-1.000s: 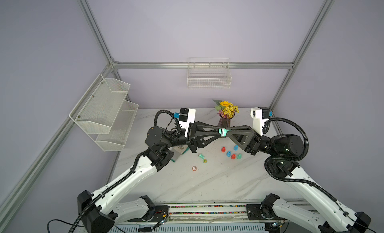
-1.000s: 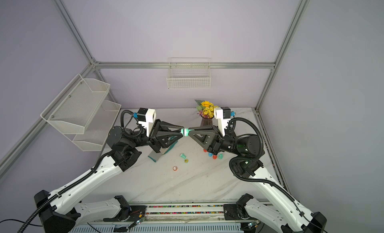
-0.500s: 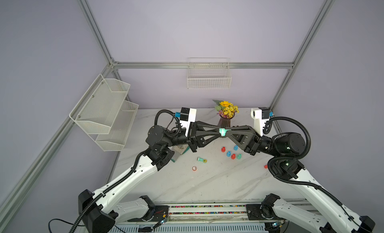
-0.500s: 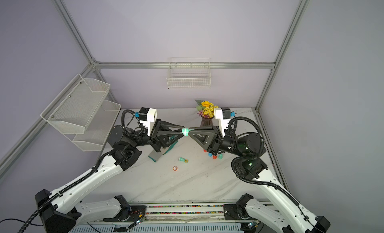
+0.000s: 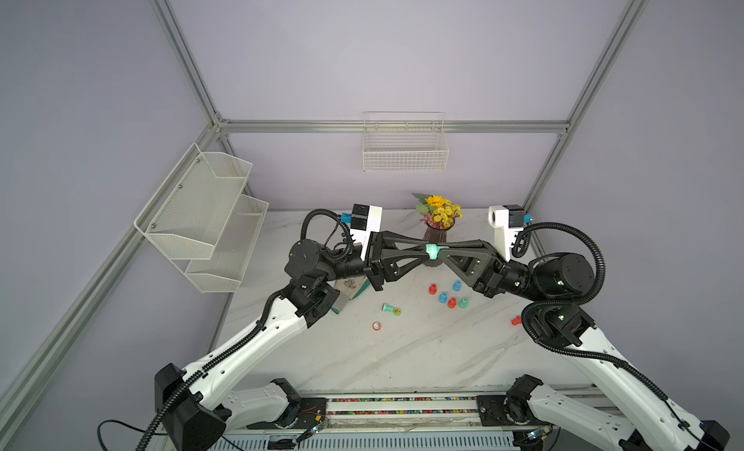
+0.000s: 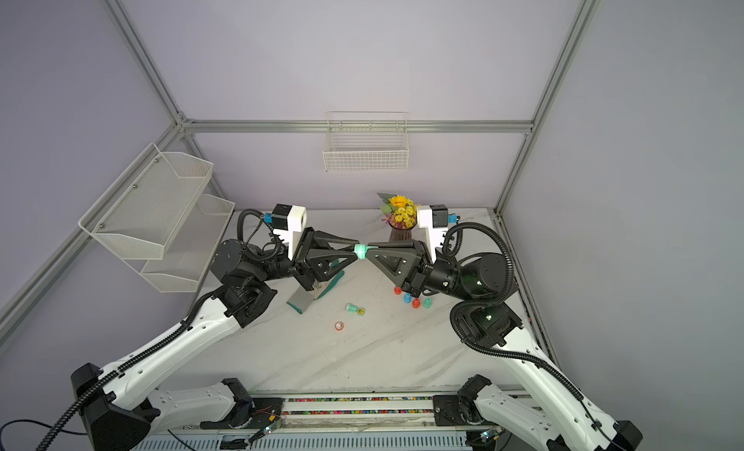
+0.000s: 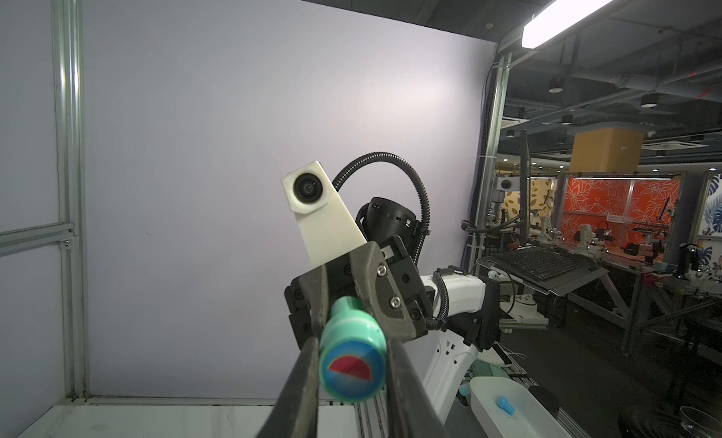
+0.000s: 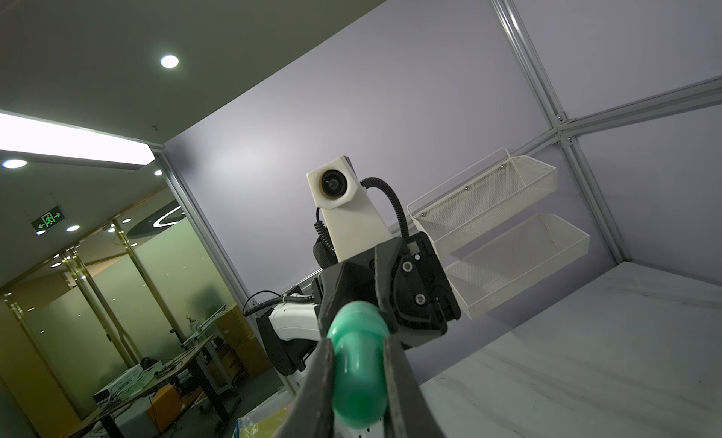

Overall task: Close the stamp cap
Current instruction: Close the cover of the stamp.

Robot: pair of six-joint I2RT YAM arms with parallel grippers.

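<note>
1. Presently, the stamp (image 5: 431, 251), a small teal plastic piece, is held in mid-air well above the surface (image 5: 402, 356). It sits between the two hands, which meet tip to tip in both top views.
2. The left hand (image 7: 351, 350) is closed tight on the stamp's wide end, probably the cap (image 7: 352, 371). Its flat face shows a blue disc with a red segment.
3. The right hand (image 8: 357, 338) is likewise clamped shut, on the narrower rounded stem (image 8: 357, 381).
4. Whether the cap is fully seated cannot be told; no seam shows clearly.
5. Handling, as judged: the stamp is light, rigid, smooth plastic, round in section. It is therefore liable to twist or slip in a flat-faced grip under an off-axis push.
6. Recommended hold: as at present, one hand across each end, pressing straight along the shared axis.
</note>
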